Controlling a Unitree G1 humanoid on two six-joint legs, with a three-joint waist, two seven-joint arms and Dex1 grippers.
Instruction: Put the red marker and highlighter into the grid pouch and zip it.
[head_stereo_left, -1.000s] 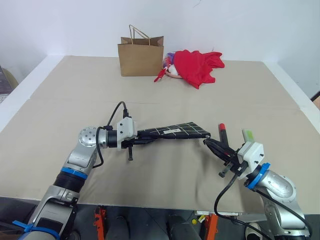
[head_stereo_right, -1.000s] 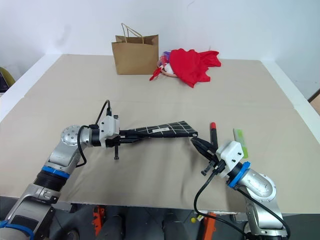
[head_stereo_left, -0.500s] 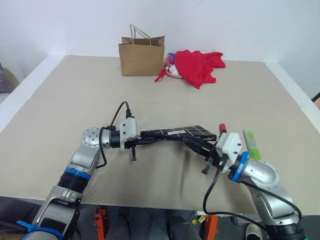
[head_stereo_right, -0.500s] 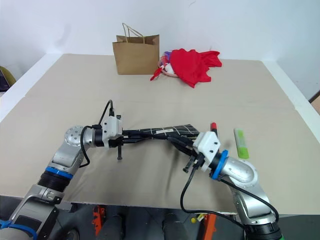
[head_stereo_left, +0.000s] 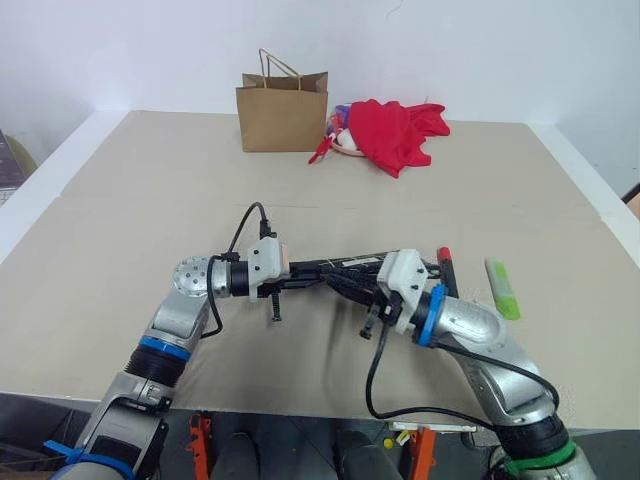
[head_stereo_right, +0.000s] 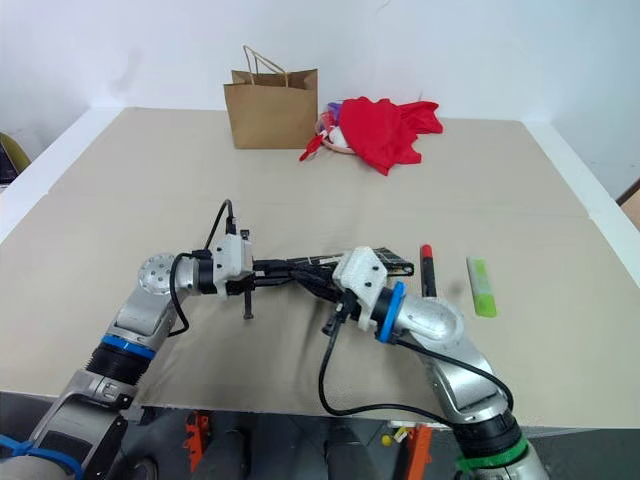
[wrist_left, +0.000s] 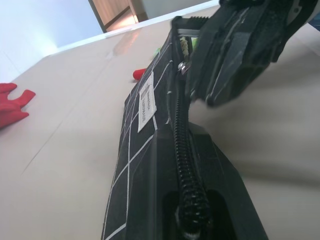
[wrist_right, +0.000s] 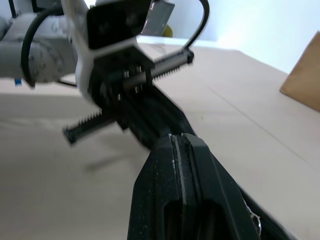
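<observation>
A beige desk (head_stereo_left: 300, 400) fills the space before a white wall. Nearest, the right gripper (head_stereo_left: 345, 282) has its fingers pinched together on the zipper edge of the grid pouch (head_stereo_left: 350, 264), apparently at the pull. Facing it, the left gripper (head_stereo_left: 305, 277) clamps the pouch's other end and holds it lifted off the desk.

The red marker (head_stereo_left: 445, 268) lies just beyond the pouch's right end and the highlighter (head_stereo_left: 502, 288) further right, both outside it, so the zip likely needs opening first. To do that well, the left should hold the pouch taut while the right draws straight along the teeth.

The right gripper covers the pull, so whether the zip is open is unclear. Farthest back are a brown paper bag (head_stereo_left: 283, 113) and red cloth (head_stereo_left: 400, 130).
</observation>
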